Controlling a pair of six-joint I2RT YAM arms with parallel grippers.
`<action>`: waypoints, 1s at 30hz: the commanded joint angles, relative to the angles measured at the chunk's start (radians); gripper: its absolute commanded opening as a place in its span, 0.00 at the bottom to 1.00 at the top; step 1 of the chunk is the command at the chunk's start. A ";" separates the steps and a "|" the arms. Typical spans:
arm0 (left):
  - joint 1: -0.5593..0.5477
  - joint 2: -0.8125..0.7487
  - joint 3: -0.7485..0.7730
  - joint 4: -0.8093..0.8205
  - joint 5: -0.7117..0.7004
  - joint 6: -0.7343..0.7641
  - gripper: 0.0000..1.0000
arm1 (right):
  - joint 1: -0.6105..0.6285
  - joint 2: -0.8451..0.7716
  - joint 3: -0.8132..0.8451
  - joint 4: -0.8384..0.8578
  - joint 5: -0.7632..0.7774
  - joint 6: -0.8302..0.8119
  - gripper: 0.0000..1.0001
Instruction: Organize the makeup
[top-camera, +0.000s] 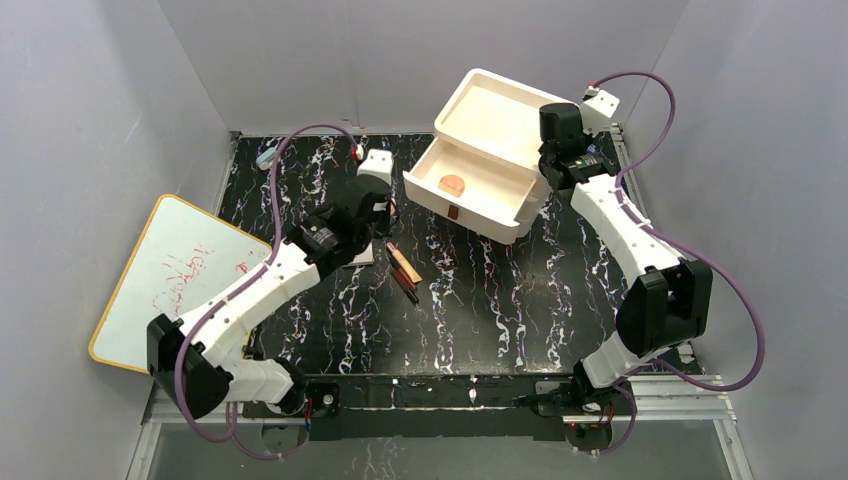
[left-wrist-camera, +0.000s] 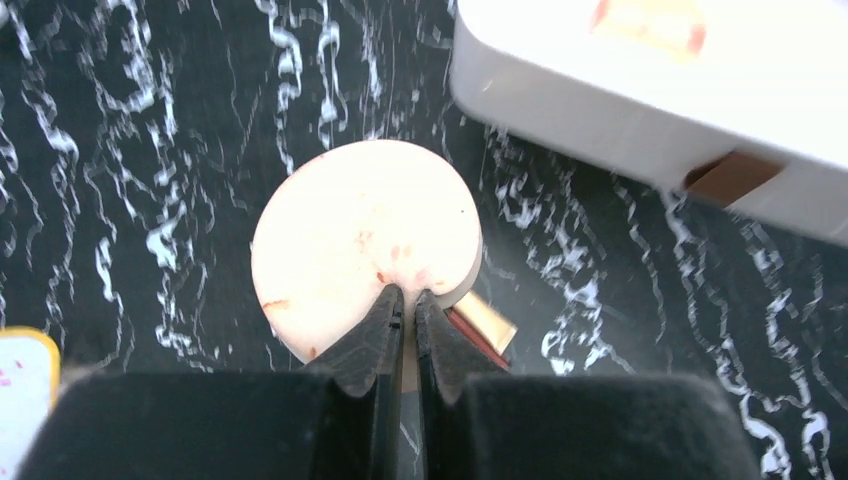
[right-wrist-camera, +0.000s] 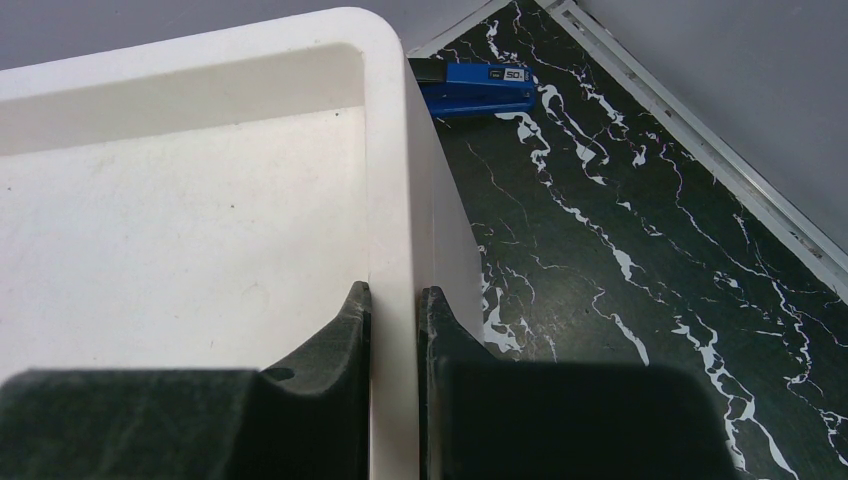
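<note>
My left gripper (left-wrist-camera: 403, 295) is shut on the near rim of a large round pale-pink disc (left-wrist-camera: 365, 245), which is held well above the black marbled table. A tan tube end (left-wrist-camera: 490, 320) and a red pencil (left-wrist-camera: 470, 337) peek out beside its right finger. From above, the left gripper (top-camera: 366, 228) hangs left of the pencils and tan stick (top-camera: 403, 270). A smaller copper-pink disc (top-camera: 452, 183) lies in the open drawer (top-camera: 480, 195) of the white box (top-camera: 500, 110). My right gripper (right-wrist-camera: 394, 292) is shut on the box's top-tray wall (right-wrist-camera: 390, 170).
A whiteboard (top-camera: 170, 280) leans at the left edge. A small light-blue object (top-camera: 266, 156) lies at the back left. A blue item (right-wrist-camera: 478, 85) sits to the right of the box. The drawer's brown handle (left-wrist-camera: 735, 178) faces the left gripper. Grey walls enclose the table.
</note>
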 joint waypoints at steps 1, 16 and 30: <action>0.006 0.036 0.167 -0.078 0.006 0.069 0.00 | -0.019 0.050 -0.070 -0.203 -0.046 0.021 0.01; 0.004 0.493 0.717 -0.072 0.261 0.156 0.00 | -0.019 0.038 -0.077 -0.207 -0.045 0.018 0.01; 0.005 0.588 0.708 0.023 0.328 0.157 0.52 | -0.018 0.053 -0.079 -0.204 -0.050 0.020 0.01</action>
